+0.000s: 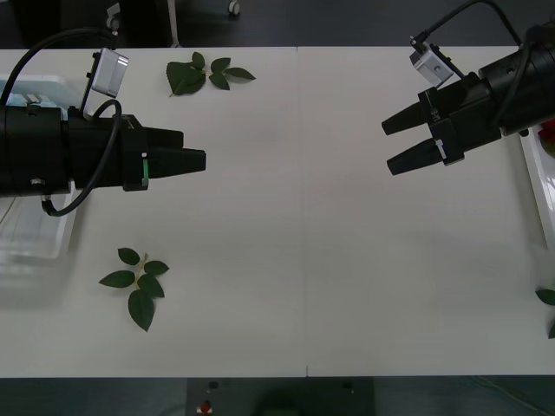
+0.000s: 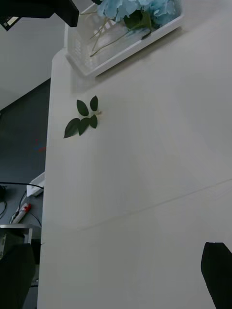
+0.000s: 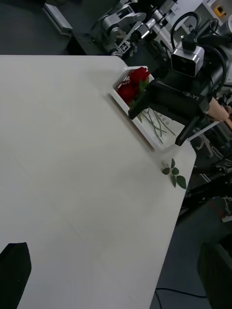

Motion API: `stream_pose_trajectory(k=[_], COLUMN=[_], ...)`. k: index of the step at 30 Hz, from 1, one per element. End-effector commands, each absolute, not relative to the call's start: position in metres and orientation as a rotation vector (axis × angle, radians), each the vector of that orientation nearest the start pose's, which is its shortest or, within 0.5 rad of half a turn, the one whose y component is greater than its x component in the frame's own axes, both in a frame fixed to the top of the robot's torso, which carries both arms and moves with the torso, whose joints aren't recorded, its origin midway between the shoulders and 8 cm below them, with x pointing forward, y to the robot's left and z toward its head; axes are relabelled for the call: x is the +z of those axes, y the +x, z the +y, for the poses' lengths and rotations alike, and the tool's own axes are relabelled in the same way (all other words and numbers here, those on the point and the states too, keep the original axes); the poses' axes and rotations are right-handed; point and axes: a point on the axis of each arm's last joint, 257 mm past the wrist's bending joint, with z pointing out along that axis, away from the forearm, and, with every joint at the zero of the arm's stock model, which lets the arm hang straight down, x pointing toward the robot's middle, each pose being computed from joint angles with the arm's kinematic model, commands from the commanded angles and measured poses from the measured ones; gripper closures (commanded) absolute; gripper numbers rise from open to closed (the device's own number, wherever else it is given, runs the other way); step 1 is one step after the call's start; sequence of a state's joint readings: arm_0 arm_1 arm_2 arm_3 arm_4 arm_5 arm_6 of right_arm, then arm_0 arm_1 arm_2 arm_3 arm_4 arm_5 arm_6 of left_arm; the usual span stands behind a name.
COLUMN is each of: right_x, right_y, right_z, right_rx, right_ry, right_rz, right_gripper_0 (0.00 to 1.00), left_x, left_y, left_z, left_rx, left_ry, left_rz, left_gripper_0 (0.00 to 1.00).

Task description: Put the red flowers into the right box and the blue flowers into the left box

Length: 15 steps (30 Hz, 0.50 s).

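— Where are the two arms?

— Both hang over the white table (image 1: 295, 217), pointing at each other across its bare middle. The left gripper (image 1: 195, 156) reaches in from the left side with its fingers wide apart, nothing between them. The right gripper (image 1: 401, 143) comes in from the right with its fingers spread apart, also empty.

— And the blue flowers?

— The blue flowers (image 2: 140, 8) lie in the left box (image 2: 96, 63), behind the left gripper at the table's left edge. In the right wrist view their pale heads crowd one end of the box, with the green stems running across its ribbed base.

— The red ones?

— The red flowers (image 3: 134, 86) rest in the right box (image 3: 145, 133), behind the right gripper at the far right edge. In the left wrist view the heads sit at one end and the stems trail toward the other end of the box, partly hidden by the right arm. In the front view a bit of red (image 1: 547, 134) shows just past that arm, above the box's white rim (image 1: 533, 186).

— Anything loose on the table?

— Leaf sprigs without blooms. One (image 1: 206, 74) lies beyond the left gripper, near the far edge. Another (image 1: 137, 282) lies nearer than that gripper, just beside the left box. A third (image 3: 175, 175) sits at the table's right corner, near the right box.
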State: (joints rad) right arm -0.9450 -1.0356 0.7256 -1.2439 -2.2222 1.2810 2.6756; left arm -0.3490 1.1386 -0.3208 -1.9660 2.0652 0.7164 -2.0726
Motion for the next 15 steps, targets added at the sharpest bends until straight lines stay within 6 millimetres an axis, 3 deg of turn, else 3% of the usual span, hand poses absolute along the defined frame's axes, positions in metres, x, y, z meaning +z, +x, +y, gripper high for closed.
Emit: stream_pose_trajectory(k=[1,15], right_x=[-0.1,-0.123], right_y=[0.472,0.479], right_z=[-0.131,-0.135], right_rx=[0.84,0.741], right_ry=[-1.48,-1.508], right_rz=[1.767,1.802], right_gripper_0=[0.0,0.0], left_x=[-0.044,-0.044], left_y=[0.419,0.419], left_z=[0.109,0.109], left_rx=[-0.989,-0.989], left_ry=[0.82,0.82], left_rz=[1.818,1.818], left_gripper_0=[0.0,0.0])
